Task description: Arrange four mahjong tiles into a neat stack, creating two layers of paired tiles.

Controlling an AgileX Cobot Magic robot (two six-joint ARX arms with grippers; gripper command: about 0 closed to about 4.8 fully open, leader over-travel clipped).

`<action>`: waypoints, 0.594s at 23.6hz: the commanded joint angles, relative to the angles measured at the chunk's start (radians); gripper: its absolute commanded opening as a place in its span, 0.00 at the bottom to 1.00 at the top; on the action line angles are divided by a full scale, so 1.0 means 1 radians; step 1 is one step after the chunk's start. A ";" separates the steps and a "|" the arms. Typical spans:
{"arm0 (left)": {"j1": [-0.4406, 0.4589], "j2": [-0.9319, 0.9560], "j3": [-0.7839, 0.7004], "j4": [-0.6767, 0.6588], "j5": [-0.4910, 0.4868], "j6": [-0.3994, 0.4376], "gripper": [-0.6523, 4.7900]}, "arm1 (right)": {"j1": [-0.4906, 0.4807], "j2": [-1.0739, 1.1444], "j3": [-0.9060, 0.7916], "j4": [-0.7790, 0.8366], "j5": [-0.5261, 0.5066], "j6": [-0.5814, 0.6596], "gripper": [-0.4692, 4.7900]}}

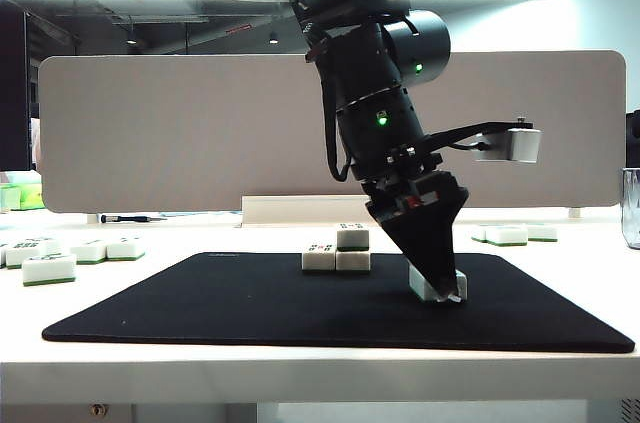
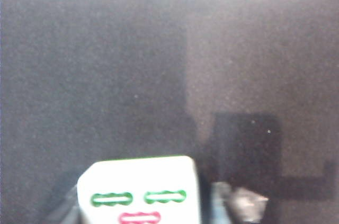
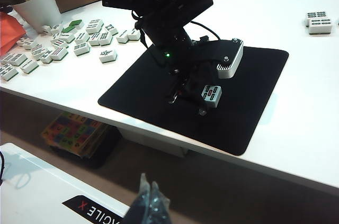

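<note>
Three mahjong tiles form a partial stack [image 1: 340,249] at the middle of the black mat [image 1: 200,308]: two side by side and one on top of the right one. A fourth tile [image 1: 432,281] lies on the mat to their right, face up with green and red marks [image 2: 139,189]. My left gripper [image 1: 441,289] points down over it, open, with a finger on either side of the tile and a narrow gap showing beside the fingertip [image 2: 241,203]. In the right wrist view, this tile [image 3: 211,95] sits at the left arm's tip. My right gripper [image 3: 148,195] hangs off the table's near side, shut and empty.
Several loose tiles [image 1: 50,265] lie on the white table left of the mat, and more [image 1: 510,234] behind it on the right. A pale board [image 1: 200,133] closes the back. A glass [image 1: 630,205] stands at the far right. A white cup [image 3: 39,7] is beside the loose tiles.
</note>
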 commanded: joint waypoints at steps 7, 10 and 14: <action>-0.002 -0.080 0.003 -0.065 -0.028 0.002 0.32 | 0.001 -0.011 0.003 0.009 0.001 -0.003 0.09; 0.026 -0.174 0.003 -0.084 -0.150 0.079 0.33 | 0.001 -0.012 0.003 0.009 0.001 -0.003 0.09; 0.130 -0.193 0.002 -0.084 -0.093 0.153 0.35 | 0.001 -0.012 0.003 0.009 0.001 -0.003 0.09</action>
